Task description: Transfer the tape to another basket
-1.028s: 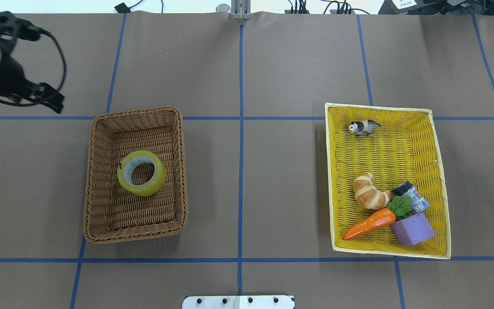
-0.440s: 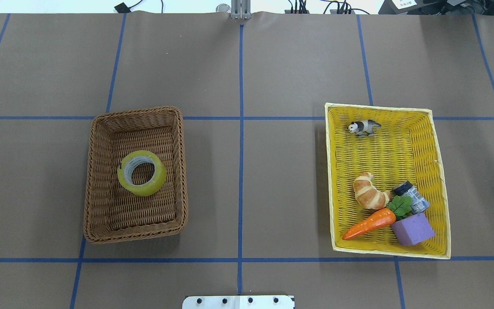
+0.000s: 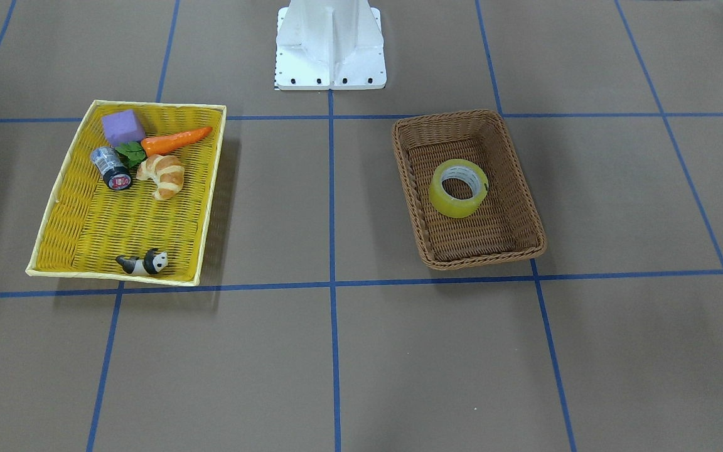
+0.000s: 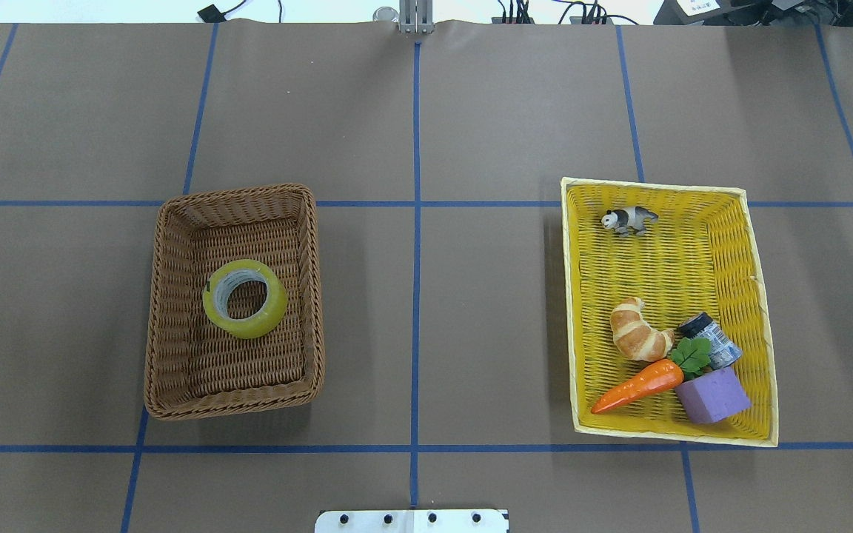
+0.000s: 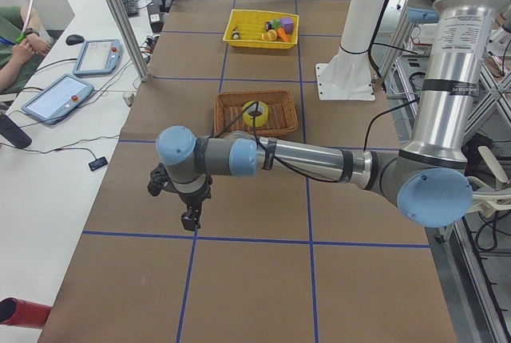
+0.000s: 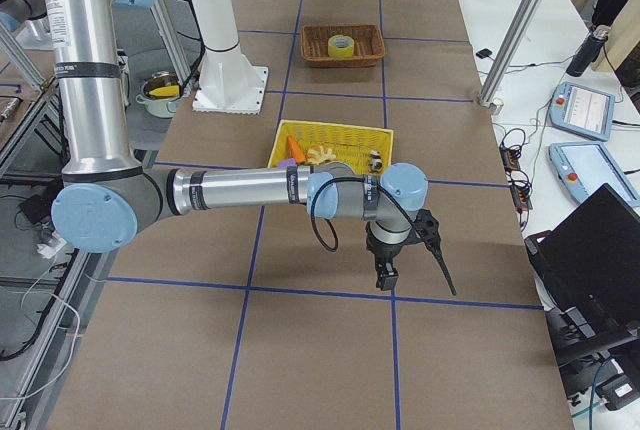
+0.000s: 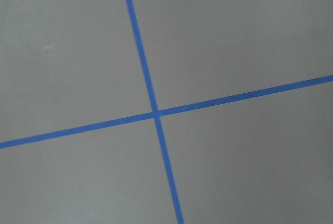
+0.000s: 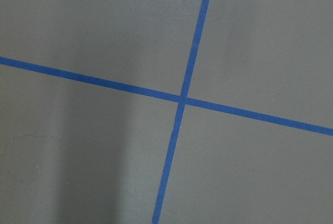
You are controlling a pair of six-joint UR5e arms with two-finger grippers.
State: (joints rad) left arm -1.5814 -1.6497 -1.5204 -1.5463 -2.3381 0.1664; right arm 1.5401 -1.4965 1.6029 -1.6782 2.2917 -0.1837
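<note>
Tape: packing tape [image 4: 244,298] is lying flat in wicker basket [image 4: 162,311].
Claws: left gripper [image 5: 190,217], right gripper [image 6: 385,275] are hanging well apart; opening impossible to tell.
Risk: re-entry from 9 o'clock could clip the basket.

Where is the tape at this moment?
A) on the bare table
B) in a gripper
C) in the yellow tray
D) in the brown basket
D: the tape lies flat on the floor of the brown basket, with nothing else in it.
</note>
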